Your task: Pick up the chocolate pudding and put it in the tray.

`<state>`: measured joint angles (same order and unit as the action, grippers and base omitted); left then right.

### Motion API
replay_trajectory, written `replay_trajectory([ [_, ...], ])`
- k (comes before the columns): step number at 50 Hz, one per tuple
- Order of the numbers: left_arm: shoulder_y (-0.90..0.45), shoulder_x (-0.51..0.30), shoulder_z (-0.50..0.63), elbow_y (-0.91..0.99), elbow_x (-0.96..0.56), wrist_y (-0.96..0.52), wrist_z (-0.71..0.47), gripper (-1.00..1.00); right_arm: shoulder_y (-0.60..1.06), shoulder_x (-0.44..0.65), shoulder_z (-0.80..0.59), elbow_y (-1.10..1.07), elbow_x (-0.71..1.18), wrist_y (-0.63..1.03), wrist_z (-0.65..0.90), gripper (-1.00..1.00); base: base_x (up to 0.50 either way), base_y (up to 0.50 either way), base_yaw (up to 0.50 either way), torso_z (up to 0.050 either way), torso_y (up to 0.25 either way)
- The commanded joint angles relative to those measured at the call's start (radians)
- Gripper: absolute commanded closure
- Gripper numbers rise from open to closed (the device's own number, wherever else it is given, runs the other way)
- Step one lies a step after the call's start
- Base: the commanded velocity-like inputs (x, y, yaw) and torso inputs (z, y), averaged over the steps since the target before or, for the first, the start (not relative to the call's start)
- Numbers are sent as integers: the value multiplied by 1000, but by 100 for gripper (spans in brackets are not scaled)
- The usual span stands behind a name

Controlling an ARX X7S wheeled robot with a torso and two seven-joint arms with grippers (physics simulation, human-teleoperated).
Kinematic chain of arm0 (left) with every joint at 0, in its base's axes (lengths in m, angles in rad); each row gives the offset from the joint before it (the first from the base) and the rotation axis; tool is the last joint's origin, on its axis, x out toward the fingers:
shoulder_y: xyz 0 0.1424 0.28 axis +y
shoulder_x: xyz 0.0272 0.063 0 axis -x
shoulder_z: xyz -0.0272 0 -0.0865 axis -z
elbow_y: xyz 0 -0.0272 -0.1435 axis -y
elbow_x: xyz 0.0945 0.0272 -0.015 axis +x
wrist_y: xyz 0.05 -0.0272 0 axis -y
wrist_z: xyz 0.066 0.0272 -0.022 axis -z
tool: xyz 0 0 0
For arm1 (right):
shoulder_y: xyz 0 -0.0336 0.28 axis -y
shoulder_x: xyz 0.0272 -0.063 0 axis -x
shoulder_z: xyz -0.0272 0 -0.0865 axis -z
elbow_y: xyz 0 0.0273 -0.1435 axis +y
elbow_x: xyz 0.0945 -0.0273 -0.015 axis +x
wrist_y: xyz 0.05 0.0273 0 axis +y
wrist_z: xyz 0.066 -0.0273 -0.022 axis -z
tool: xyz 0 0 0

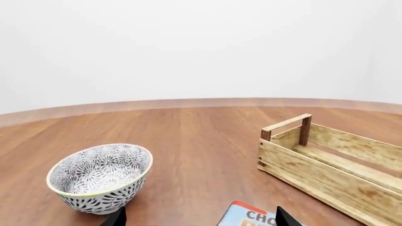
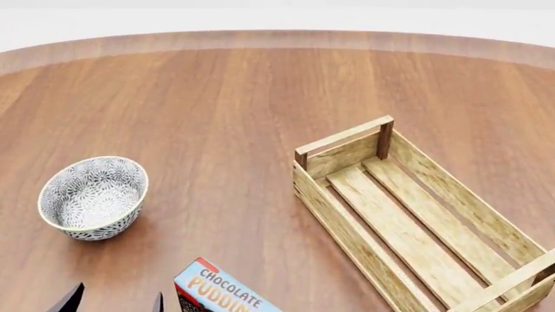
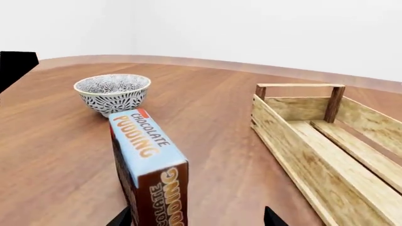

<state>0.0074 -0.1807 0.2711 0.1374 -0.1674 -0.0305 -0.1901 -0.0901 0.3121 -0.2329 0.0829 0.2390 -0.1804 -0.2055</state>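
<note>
My left claw [image 2: 113, 301] is spread wide over bare tabletop [image 2: 225, 117], touching nothing, near the chocolate pudding [image 2: 221, 291]. My right claw [image 3: 197, 217] is spread too, the carton ahead of its tips. The tray [image 2: 416, 221] sits right, the patterned bowl [image 2: 93, 197] left.

Pudding box [image 3: 148, 165] stands upright in the lower centre-left of the frame, light-blue top face with orange lettering, dark brown end face towards the camera. Two dark tips of the right claw [image 3: 197, 217] show at the bottom edge, set apart, one overlapping the box's lower left. Patterned bowl [image 3: 112, 93] stands behind the box, upper left. Wooden crate [image 3: 326, 146] occupies the right side, apart from the box. All rest on the wooden counter [image 3: 56, 141].
</note>
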Motion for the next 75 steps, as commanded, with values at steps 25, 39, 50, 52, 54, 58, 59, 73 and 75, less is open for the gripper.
replay_trajectory([
  [25, -8, -8, 31, -11, -10, 7, -16, -100, 117, -20, -82, 114, -69, 57, -12, -100, 0, 0, 0, 0, 0],
  [39, -10, -12, 41, -11, -13, 7, -25, -100, 167, -30, -102, 176, -87, 65, -13, -100, 0, 0, 0, 0, 0],
  [50, -12, -14, 45, -25, -20, 19, -27, -100, 206, -43, -121, 207, -94, 76, -20, -100, 0, 0, 0, 0, 0],
  [52, -13, -15, 46, -21, -21, 15, -28, -100, 210, -44, -123, 212, -95, 76, -21, -100, 0, 0, 0, 0, 0],
  [54, -13, -16, 47, -17, -23, 12, -30, -100, 215, -44, -125, 212, -94, 80, -22, -100, 0, 0, 0, 0, 0],
  [58, -16, -16, 51, -23, -22, 15, -31, -100, 228, -46, -130, 223, -97, 81, -24, -100, 0, 0, 0, 0, 0],
  [59, -16, -17, 52, -19, -22, 12, -33, -100, 228, -45, -131, 217, -97, 87, -23, -100, 0, 0, 0, 0, 0],
  [73, -21, -20, 62, -11, -25, 0, -40, -100, 256, -47, -149, 235, -105, 100, -27, -100, 0, 0, 0, 0, 0],
  [75, -21, -19, 65, -19, -21, 7, -41, -100, 258, -49, -149, 231, -100, 106, -29, -100, 0, 0, 0, 0, 0],
])
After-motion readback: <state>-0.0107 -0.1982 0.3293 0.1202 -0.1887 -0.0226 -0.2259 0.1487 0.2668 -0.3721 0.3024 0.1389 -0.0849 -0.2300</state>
